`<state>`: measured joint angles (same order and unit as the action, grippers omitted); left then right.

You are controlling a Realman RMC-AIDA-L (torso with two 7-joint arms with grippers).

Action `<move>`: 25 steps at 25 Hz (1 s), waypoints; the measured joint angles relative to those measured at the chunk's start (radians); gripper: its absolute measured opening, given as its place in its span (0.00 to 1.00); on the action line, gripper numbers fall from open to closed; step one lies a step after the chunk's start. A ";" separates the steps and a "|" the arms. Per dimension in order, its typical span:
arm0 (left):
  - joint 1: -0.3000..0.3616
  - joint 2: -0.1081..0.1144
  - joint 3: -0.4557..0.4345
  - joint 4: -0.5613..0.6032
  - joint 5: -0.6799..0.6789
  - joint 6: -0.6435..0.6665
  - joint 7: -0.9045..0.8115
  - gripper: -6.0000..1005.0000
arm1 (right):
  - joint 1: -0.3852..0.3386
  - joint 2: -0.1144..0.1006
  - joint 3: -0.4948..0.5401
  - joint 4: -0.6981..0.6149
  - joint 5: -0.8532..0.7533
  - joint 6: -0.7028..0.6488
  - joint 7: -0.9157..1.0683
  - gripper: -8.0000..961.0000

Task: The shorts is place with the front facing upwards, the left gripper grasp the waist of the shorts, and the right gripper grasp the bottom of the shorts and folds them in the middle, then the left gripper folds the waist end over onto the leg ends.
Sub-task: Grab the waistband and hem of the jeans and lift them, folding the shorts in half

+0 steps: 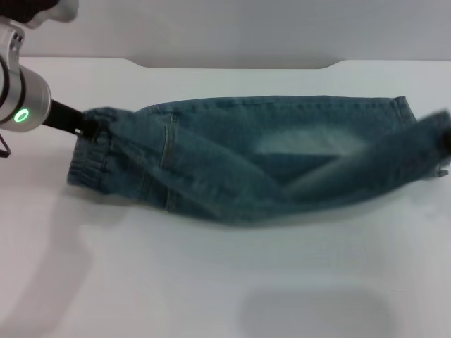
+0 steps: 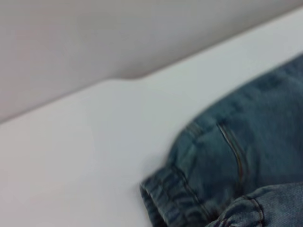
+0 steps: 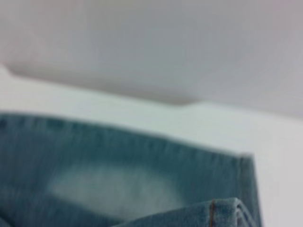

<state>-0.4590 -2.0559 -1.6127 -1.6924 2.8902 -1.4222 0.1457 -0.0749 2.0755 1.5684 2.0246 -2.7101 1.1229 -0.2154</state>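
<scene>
The blue denim shorts [image 1: 282, 148] lie across the white table, gathered waist [image 1: 90, 169] on the left and leg ends on the right. My left gripper [image 1: 86, 125], on the green-lit arm, is shut on the near corner of the waist and holds it slightly raised. At the right edge only a dark sliver of my right gripper [image 1: 446, 144] shows. It holds the near leg's hem [image 1: 430, 130] up off the table, and that leg hangs in a sagging fold. The far leg's hem [image 1: 403, 109] lies flat. The left wrist view shows the waistband [image 2: 165, 198], and the right wrist view the lifted hem [image 3: 222, 213].
The white table [image 1: 211, 282] stretches bare in front of the shorts. Its back edge [image 1: 232, 65] meets a grey wall just behind them, with a shallow notch in the middle.
</scene>
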 joint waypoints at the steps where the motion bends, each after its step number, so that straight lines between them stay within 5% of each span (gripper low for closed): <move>1: 0.005 0.000 0.000 0.000 0.000 0.019 0.000 0.07 | -0.012 0.001 -0.003 -0.005 0.000 -0.052 -0.011 0.08; 11: 0.038 -0.003 0.003 0.045 -0.002 0.180 0.000 0.07 | -0.042 0.002 -0.035 -0.154 -0.003 -0.462 -0.052 0.10; 25: 0.038 -0.004 0.004 0.083 -0.005 0.250 0.000 0.07 | -0.066 0.003 -0.032 -0.149 -0.059 -0.472 0.076 0.12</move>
<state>-0.4209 -2.0602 -1.6091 -1.6092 2.8854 -1.1723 0.1456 -0.1404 2.0785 1.5363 1.8753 -2.7689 0.6504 -0.1393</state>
